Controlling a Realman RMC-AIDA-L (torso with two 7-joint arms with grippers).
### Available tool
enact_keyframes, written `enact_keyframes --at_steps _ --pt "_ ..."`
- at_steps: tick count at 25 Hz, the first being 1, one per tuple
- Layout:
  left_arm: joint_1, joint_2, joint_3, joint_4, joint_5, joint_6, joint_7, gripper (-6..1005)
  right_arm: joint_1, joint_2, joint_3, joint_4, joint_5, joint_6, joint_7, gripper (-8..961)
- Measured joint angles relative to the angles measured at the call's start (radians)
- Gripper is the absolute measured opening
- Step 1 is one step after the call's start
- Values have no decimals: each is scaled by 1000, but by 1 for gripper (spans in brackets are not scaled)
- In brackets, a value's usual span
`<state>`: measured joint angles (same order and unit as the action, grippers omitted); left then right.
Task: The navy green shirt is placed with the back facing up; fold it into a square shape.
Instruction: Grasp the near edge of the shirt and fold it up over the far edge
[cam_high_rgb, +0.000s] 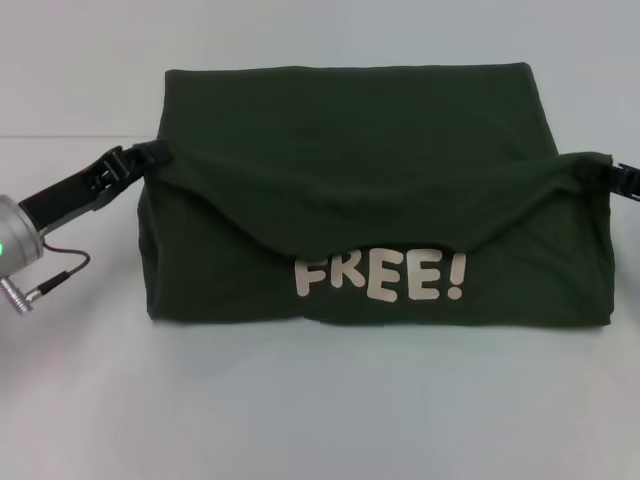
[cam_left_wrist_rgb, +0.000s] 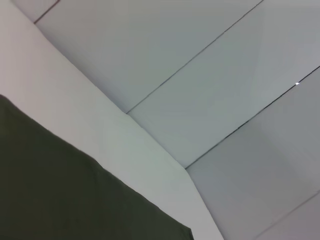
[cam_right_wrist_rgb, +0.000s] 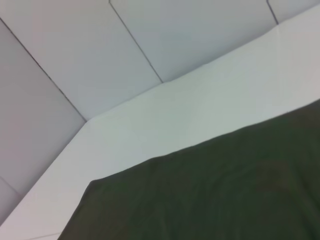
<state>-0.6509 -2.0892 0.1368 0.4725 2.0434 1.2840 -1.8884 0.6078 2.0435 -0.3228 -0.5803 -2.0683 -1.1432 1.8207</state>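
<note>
The navy green shirt lies across the white table, partly folded. A sagging flap of it is lifted over the cream lettering "FREE!". My left gripper is shut on the flap's left corner. At the flap's right corner my right gripper pinches the cloth, mostly hidden behind it and the picture's edge. Both corners hang at about the same height, with the cloth drooping between them. Each wrist view shows dark shirt cloth, the table and wall panels, no fingers.
The left arm's silver wrist with a cable reaches in from the left edge. Bare white table shows in front of the shirt and at both sides. Pale wall panels stand behind the table's far edge.
</note>
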Motion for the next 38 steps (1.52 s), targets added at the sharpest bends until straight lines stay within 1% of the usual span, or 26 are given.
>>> enact_keyframes --at_steps 8,10,12,13,14,15,21,27,34,38 --pt "-26 -21 0 0 -37 -89 71 51 22 32 -2 12 5 82 -54 63" --pt "-30 -25 0 -1 -41 -109 88 51 24 37 -8 12 5 99 -60 63" --pt "-37 -35 0 -2 -56 -132 118 51 24 41 -18 12 6 114 -64 64" --pt "-37 -35 0 -2 -56 -132 118 51 24 42 -22 13 8 121 -64 64" --pt "-45 -41 0 -2 -76 -144 140 51 24 42 -24 13 10 124 -64 65" --pt "-47 -42 0 -2 -80 -147 144 51 24 42 -27 13 12 128 -64 65" --pt "-70 -42 25 -2 -90 -184 162 51 31 43 -27 18 15 145 -64 67" --pt "-70 -60 48 -2 -103 -236 194 51 39 41 -27 41 15 170 -77 68" --pt "-70 -65 47 -8 -110 -280 211 51 42 41 -28 51 15 197 -78 70" --pt "-73 -73 47 -12 -113 -310 226 51 44 42 -29 57 14 203 -78 71"
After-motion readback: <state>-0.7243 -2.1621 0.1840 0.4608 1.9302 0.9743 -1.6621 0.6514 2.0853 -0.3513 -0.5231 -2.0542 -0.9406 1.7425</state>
